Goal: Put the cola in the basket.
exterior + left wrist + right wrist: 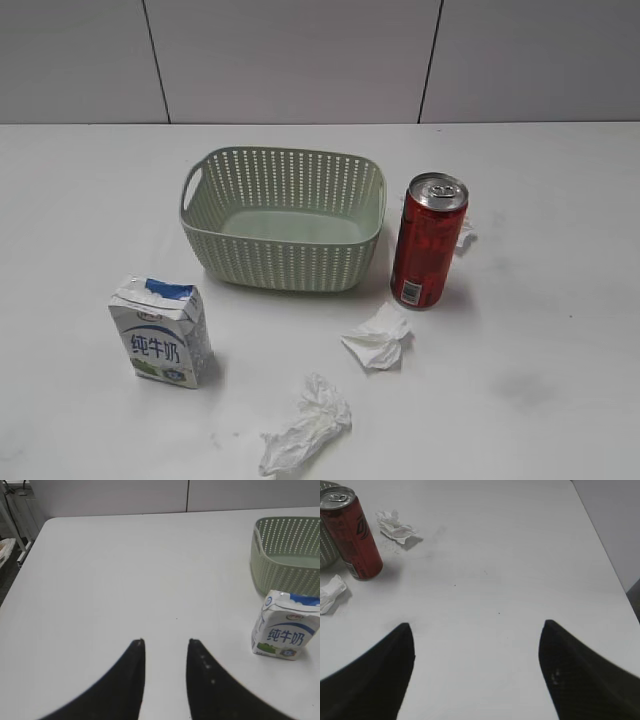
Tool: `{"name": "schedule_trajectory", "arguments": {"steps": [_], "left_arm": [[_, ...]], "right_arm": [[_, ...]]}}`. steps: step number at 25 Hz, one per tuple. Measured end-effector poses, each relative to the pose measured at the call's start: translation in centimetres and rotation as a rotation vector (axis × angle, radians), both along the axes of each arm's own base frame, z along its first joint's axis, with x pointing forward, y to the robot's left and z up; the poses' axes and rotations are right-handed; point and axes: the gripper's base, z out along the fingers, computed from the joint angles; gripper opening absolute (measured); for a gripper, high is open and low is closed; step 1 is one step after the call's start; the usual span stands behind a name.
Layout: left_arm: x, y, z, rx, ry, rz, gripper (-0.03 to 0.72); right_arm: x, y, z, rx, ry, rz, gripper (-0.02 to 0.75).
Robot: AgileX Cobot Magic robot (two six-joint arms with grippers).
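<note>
Even bright diffuse light, soft short shadows on surface (560, 300), wrist views slightly soft, pincer edges blurred

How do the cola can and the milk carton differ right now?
The cola can is a tall, slim red cylinder; the milk carton is a shorter white-and-blue box. The can stands right of the basket, the carton front-left of it. Both stand upright on the table, ungripped.
</note>
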Motion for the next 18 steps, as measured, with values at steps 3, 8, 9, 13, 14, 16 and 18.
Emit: {"name": "schedule_trajectory", "arguments": {"steps": [3, 8, 9, 13, 14, 16, 18], "left_arm": [[0.00, 0.00, 0.00, 0.000, 0.000, 0.000, 0.228], [0.00, 0.00, 0.00, 0.000, 0.000, 0.000, 0.228], [0.00, 0.00, 0.00, 0.000, 0.000, 0.000, 0.228], [0.00, 0.00, 0.00, 0.000, 0.000, 0.000, 0.228], [0.00, 0.00, 0.00, 0.000, 0.000, 0.000, 0.228], [0.00, 0.00, 0.00, 0.000, 0.000, 0.000, 0.228], [0.00, 0.00, 0.00, 0.000, 0.000, 0.000, 0.228]], "right_arm": [[0.00, 0.00, 0.00, 0.000, 0.000, 0.000, 0.585], [0.00, 0.00, 0.00, 0.000, 0.000, 0.000, 0.584], [0.00, 0.00, 0.00, 0.000, 0.000, 0.000, 0.584], [0.00, 0.00, 0.00, 0.000, 0.000, 0.000, 0.584], [0.00, 0.00, 0.00, 0.000, 0.000, 0.000, 0.584], [0.00, 0.02, 0.00, 0.002, 0.000, 0.001, 0.584], [0.00, 0.08, 0.01, 0.009, 0.000, 0.006, 0.584]]}}
